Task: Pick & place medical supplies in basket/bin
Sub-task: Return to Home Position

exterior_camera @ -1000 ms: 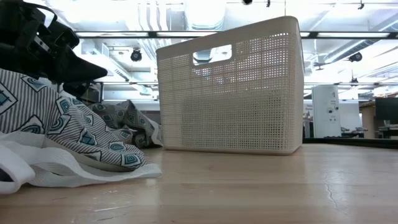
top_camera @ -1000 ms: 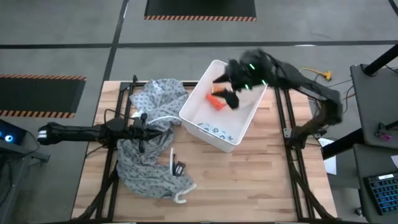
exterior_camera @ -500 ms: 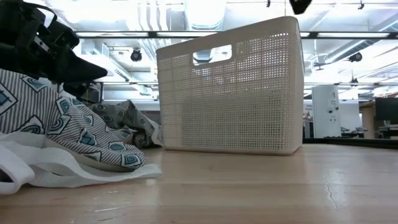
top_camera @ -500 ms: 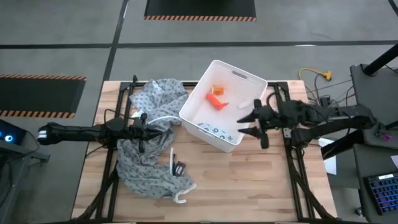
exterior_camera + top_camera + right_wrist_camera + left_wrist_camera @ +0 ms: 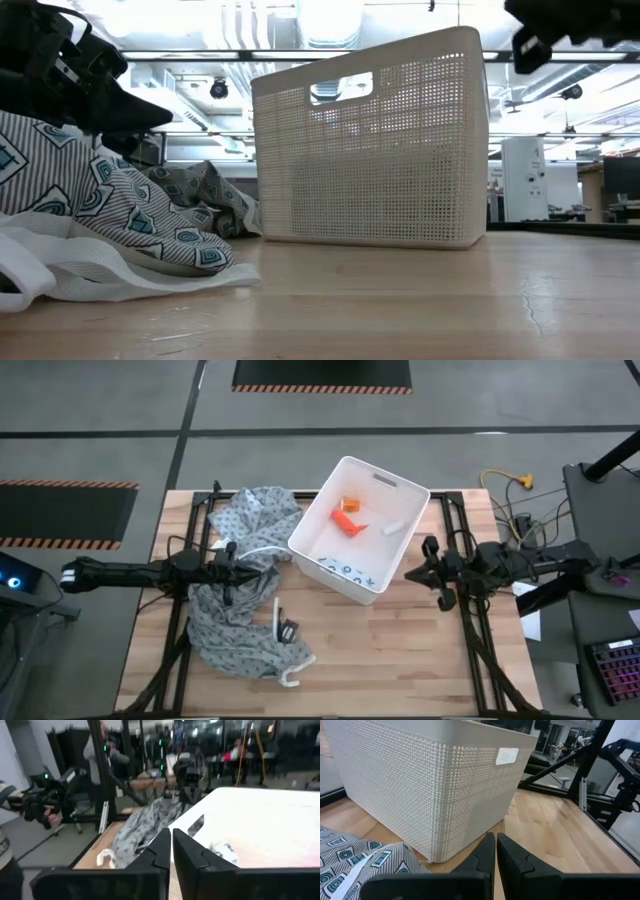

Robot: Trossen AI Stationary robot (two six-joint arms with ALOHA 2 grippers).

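The white basket (image 5: 400, 545) stands at the table's far middle, also in the low view (image 5: 370, 150). Inside it lie an orange bottle (image 5: 345, 520), a short white cylinder (image 5: 392, 528) and a pale teal packet (image 5: 346, 571). My right gripper (image 5: 412, 573) is shut and empty, raised just off the basket's right near side; it looks toward the basket (image 5: 260, 820). My left gripper (image 5: 232, 572) is shut with nothing between its fingers (image 5: 496, 842), low over the patterned cloth left of the basket (image 5: 420, 780).
A grey patterned cloth (image 5: 240, 610) covers the table's left half, with a white strap (image 5: 287, 665) and a small black clip (image 5: 288, 628) at its near side. Bare wood lies near and right of the basket. A person (image 5: 15, 820) stands beyond the table.
My right gripper has pulled back from above the basket toward the table's right and near edge, and its fingers have shut on nothing. The white cylinder now shows lying in the basket. My left arm has kept still.
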